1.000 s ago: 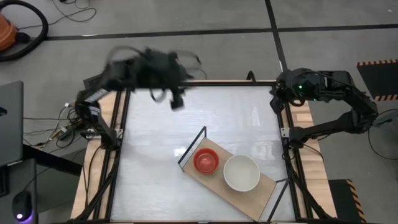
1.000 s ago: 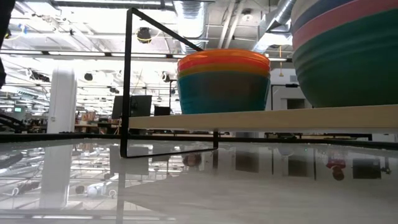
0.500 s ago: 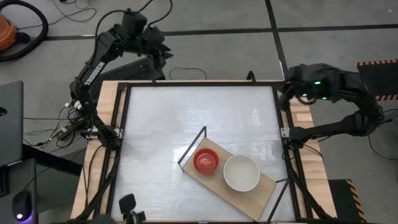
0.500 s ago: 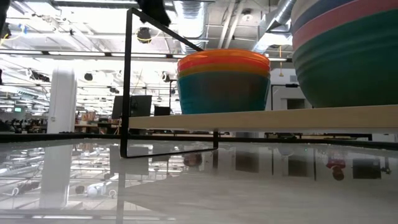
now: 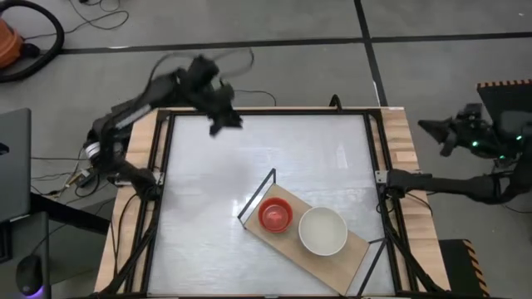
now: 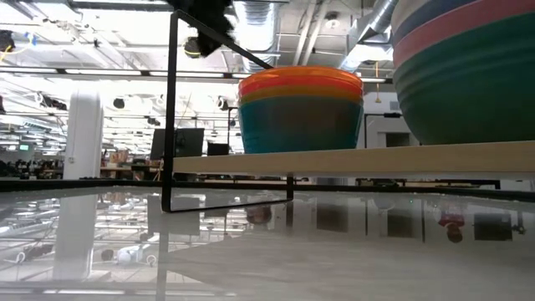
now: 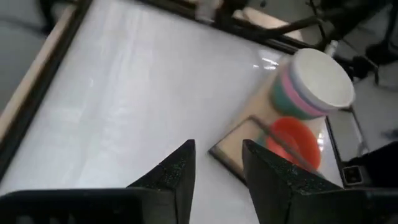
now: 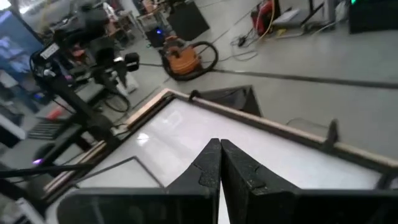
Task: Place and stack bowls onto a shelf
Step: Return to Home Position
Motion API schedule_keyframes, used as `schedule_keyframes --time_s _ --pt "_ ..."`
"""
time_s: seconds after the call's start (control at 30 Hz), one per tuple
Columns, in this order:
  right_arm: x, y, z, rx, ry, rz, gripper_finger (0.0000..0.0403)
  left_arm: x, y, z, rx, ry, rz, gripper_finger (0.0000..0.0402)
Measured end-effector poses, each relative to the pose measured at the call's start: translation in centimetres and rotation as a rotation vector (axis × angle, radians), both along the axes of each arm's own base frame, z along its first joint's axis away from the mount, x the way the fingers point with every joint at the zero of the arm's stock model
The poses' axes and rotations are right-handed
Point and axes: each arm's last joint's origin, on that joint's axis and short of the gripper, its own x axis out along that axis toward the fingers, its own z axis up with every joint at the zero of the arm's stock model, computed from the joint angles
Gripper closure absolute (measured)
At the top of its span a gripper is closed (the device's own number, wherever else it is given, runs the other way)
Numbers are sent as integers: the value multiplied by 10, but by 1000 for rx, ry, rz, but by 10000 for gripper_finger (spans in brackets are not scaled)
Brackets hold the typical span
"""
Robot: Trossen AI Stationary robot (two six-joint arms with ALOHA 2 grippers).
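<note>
**Two bowl stacks on the shelf, both arms out at the edges**

The shelf (image 5: 356, 247) lies at a slant on the white surface (image 5: 199, 199), toward 5 o'clock from its middle. Two stacks of bowls stand on it side by side. One is topped by an orange bowl (image 5: 275, 214) at the shelf's 10 o'clock end, with yellow and teal rims under it. The other, just beside it, is topped by a white bowl (image 5: 322, 230) over pink and green. The left claw (image 7: 218, 144) hovers above the surface's 11 o'clock corner, fingers apart and empty. The right claw (image 8: 220, 144) hangs beyond the surface's edge at about 2 o'clock, fingers pressed together.
</note>
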Motion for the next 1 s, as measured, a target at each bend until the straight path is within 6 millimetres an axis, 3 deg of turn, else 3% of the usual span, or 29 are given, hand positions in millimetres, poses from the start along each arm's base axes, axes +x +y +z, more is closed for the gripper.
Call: schedule_keyframes --time_s 0.07,0.17,0.27,0.4,0.5,0.6,0.7,0.87,1.0 --pt "2 1 -15 24 -20 22 372 8 -33 0 59 -45 -33 297" --pt "21 -2 -34 27 -49 103 372 7 -82 6 145 -174 -41 324" --pt "49 -7 -48 1 -75 211 372 -6 -123 6 172 -321 -7 349" --pt "79 -14 -70 -42 -44 296 372 -34 -161 -14 163 -449 83 370" --pt "90 -17 -86 -56 19 310 372 -61 -175 -33 156 -511 200 381" --pt "89 -16 -92 -104 37 324 372 -87 -180 -52 148 -580 291 389" --pt "77 -13 -94 -168 14 333 372 -109 -180 -70 152 -617 338 397" --pt "36 -1 -105 -246 -157 315 372 -139 -177 -94 152 -687 376 401" --pt "31 1 -110 -154 -142 302 372 -158 -174 -111 133 -750 394 401"
